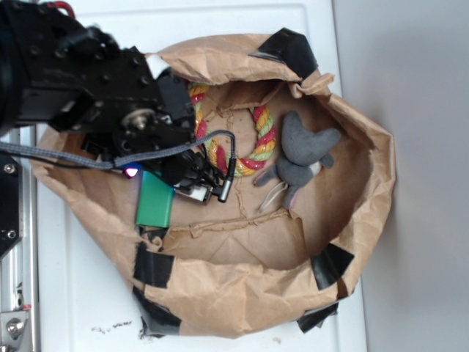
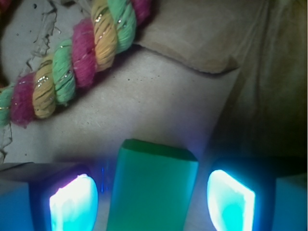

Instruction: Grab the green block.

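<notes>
My gripper (image 2: pixel 151 202) stands spread, one glowing finger pad (image 2: pixel 72 204) on each side of the green block (image 2: pixel 151 190), with a gap showing between each pad and the block's long edges. I am not touching it yet, as far as the wrist view shows. The block lies flat on the brown paper floor of the crumpled paper bag (image 1: pixel 242 293), close to the bag's wall on the arm's side; in the exterior view my arm covers its upper end and only the lower part of it (image 1: pixel 154 204) shows.

Just beyond the block's far end lies the red-yellow-green rope ring (image 2: pixel 72 62), near but apart from it. Further off, past the ring, the grey plush toy (image 1: pixel 300 150) rests against the ring's other side.

My judgement of the risks: the block is flat and low, so if I close without being far enough down, the pads may skim over its top edge and pinch nothing. The paper beneath is loose and creased; pressing down could snag a fold or drag the bag. The block looks slightly off-centre between the pads, so one may reach it first and push it sideways.
</notes>
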Motion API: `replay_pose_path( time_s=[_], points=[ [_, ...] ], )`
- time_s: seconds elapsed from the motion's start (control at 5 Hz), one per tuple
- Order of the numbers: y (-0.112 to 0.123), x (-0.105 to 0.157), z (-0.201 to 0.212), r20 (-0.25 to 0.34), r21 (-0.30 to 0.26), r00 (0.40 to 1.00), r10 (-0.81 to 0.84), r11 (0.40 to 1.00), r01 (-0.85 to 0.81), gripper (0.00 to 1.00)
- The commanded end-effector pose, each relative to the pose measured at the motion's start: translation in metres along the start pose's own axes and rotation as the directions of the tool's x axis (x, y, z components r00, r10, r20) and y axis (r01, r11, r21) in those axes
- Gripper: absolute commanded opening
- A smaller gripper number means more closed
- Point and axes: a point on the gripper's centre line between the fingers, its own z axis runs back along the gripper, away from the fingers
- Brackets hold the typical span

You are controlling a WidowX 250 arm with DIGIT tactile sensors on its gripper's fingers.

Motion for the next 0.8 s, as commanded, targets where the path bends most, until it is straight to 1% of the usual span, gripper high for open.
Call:
replay_pose_path(
  time_s=[0.0, 0.2, 0.4, 0.6],
  points=[
    [-0.010, 0.004, -0.014, 0.040, -0.015, 0.998, 0.043, 0.999, -0.043, 0.00],
    [-0.011, 0.004, -0.013, 0.037, -0.019, 0.998, 0.047, 0.999, -0.046, 0.00],
    [-0.013, 0.005, -0.012, 0.042, -0.034, 0.998, 0.048, 0.998, -0.047, 0.00],
    [-0.016, -0.003, 0.000, 0.049, -0.066, 0.998, 0.027, 0.998, -0.023, 0.00]
  ],
)
